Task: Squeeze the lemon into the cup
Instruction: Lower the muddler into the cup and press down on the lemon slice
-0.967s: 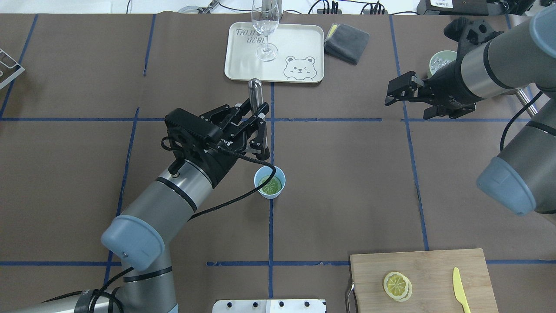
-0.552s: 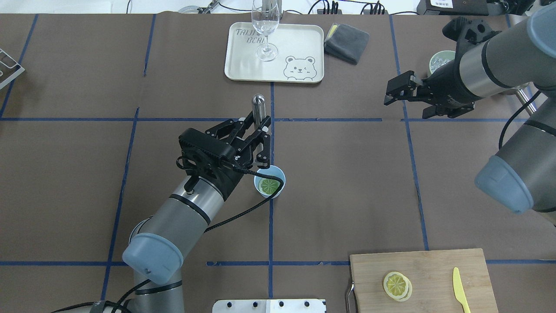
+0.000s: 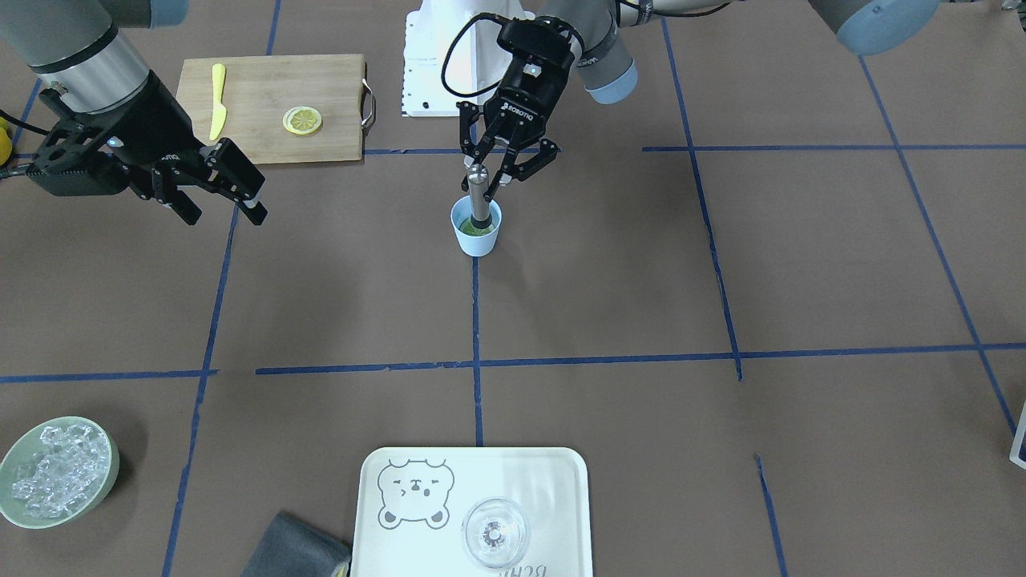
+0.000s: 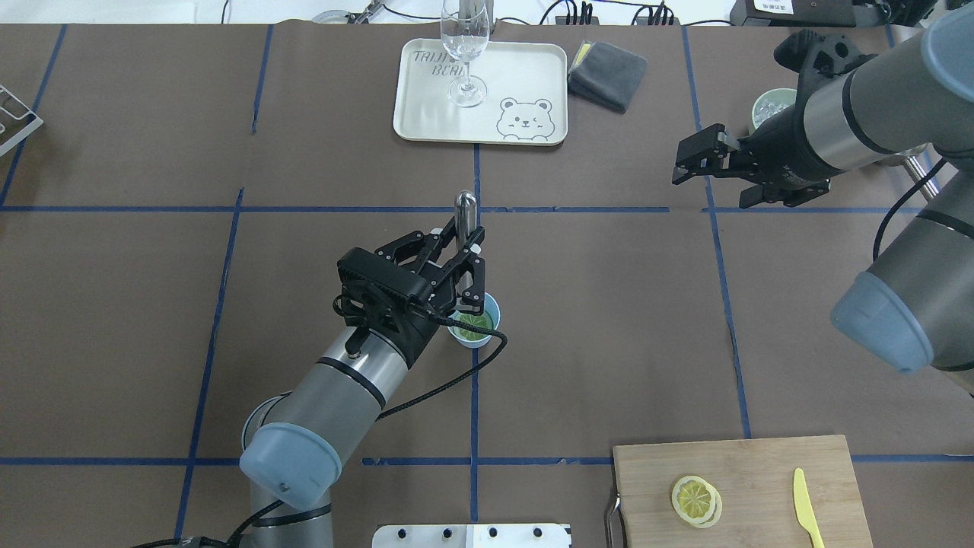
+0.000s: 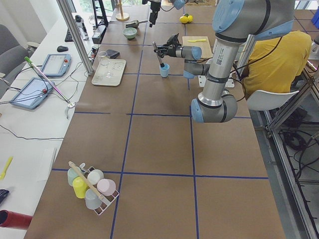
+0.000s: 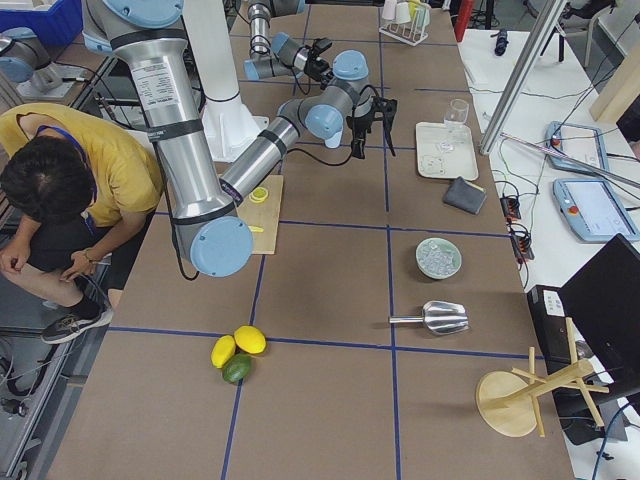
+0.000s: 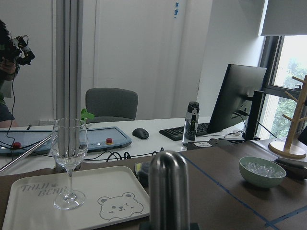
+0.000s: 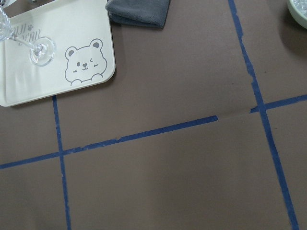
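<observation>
The brown paper-covered table (image 4: 609, 304), marked off with blue tape, is carrying everything here. The left arm (image 4: 350, 380) is reaching in towards the middle of it, while the right arm (image 4: 875, 114) is hanging over the far right side, well apart from the work. A wooden cutting board (image 4: 761, 472) is lying at the near right edge, and a pale tray (image 4: 533, 76) with a bear drawing is sitting at the far centre. A green ice bowl (image 3: 115, 461) is resting beyond the right arm, and a folded grey cloth (image 4: 609, 72) is lying just beside the tray. A clear wine glass (image 4: 464, 46) is standing upright on the tray. The right gripper (image 3: 227, 210) is hovering above the bare table with its fingers spread wide and nothing between them. The left gripper (image 3: 505, 156) is clamping its fingers around a metal muddler (image 3: 478, 196), which is standing roughly upright with its rounded top poking above the fingers and its lower end dipping inside the cup (image 3: 477, 236). That light-blue cup is standing on a blue tape line near the table's centre. The lemon slice (image 4: 475, 323) is lying flat in the bottom of the cup, looking greenish there, and the muddler's tip is coming down on or just above it; which one I cannot tell. Spare lemon slices (image 4: 695, 498) are lying stacked on the cutting board, with a yellow knife (image 4: 805, 506) lying near them.
</observation>
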Controlling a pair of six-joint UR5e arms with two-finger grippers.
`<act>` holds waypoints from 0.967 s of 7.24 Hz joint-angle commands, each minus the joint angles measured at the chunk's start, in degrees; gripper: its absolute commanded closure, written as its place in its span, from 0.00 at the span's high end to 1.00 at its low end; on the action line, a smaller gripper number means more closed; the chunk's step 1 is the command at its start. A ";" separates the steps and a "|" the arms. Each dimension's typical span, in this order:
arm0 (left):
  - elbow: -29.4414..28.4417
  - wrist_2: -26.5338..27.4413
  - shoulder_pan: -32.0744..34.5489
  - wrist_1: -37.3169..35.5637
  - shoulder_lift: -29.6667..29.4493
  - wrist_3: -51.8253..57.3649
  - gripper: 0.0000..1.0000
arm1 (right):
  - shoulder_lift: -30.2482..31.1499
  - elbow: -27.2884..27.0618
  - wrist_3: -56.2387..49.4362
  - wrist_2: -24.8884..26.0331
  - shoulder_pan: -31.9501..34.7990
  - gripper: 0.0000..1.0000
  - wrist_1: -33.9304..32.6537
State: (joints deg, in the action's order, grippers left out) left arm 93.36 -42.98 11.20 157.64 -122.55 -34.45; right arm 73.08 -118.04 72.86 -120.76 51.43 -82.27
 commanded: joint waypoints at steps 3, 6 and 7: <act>-5.81 0.00 -1.44 1.00 -1.72 0.00 0.00 | 0.13 0.00 0.00 -0.09 0.07 1.00 0.00; -6.87 0.00 -1.88 1.00 -1.81 0.00 0.00 | -0.22 0.00 0.00 -0.09 0.07 1.00 -0.09; -6.97 0.00 -1.97 1.00 -1.81 0.00 0.00 | -0.22 0.09 0.00 -0.09 0.07 1.00 -0.09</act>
State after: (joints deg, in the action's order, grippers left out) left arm 86.65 -42.97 9.38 158.65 -124.36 -34.45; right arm 72.90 -118.01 72.86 -120.85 51.50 -82.35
